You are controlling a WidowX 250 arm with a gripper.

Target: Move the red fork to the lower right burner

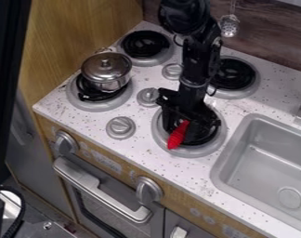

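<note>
- The red fork (177, 135), its bright ribbed part plain to see, lies over the black coil and grey rim of the lower right burner (191, 152), at a slant.
- The black gripper (189, 124) hangs above that burner, right at the fork; whether it grips the fork or is free of it, I cannot tell.
- If it does hold the fork, a release from too high could let it bounce or roll off the raised coil toward the front edge.
- Lifting away with the fork snagged could drag it off the burner; pressing too low could jam it against the coil.
- Left of the burner, a lidded steel pot (106, 73) sits on another one, out of harm's way unless the arm swings wide.
- Around the burner spreads the speckled white desk (140, 145), with a grey sink (261, 160) to its right.
- Behind the burner, beyond the desk, rises a dark wood-grain wall (278, 46); below its front is a grey oven handle (97, 186).
</note>
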